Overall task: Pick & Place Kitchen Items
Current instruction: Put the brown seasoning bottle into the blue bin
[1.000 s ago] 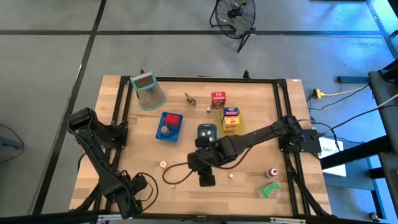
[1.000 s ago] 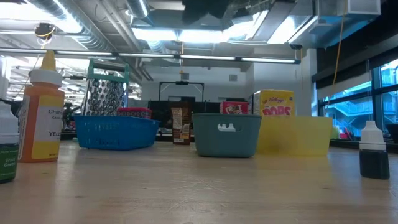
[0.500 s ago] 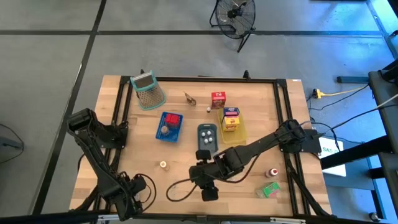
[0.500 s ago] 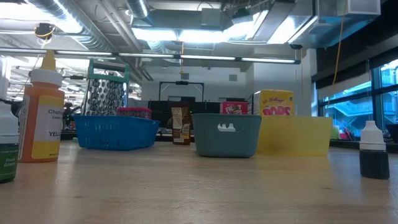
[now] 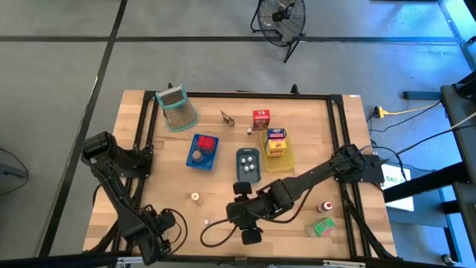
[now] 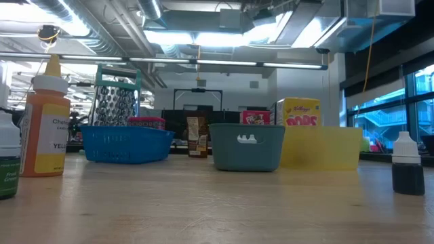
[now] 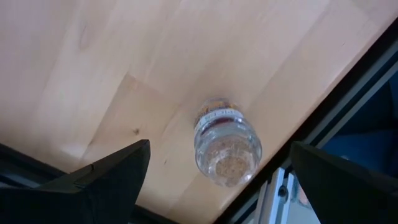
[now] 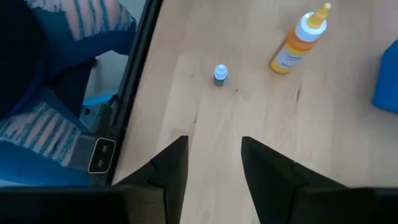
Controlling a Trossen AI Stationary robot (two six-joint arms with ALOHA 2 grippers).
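Since a second ago my right hand [image 5: 250, 237] has swung from mid-worktop [image 5: 149, 201] to its near edge, fingers partly apart, empty. Left hand [image 5: 152, 242] waits apart, near-left. Judging next: the left hand picks the clear bottle beneath it.

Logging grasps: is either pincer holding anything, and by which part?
Nothing. The left pincer is open over a clear bottle; the right pincer has an empty gap.
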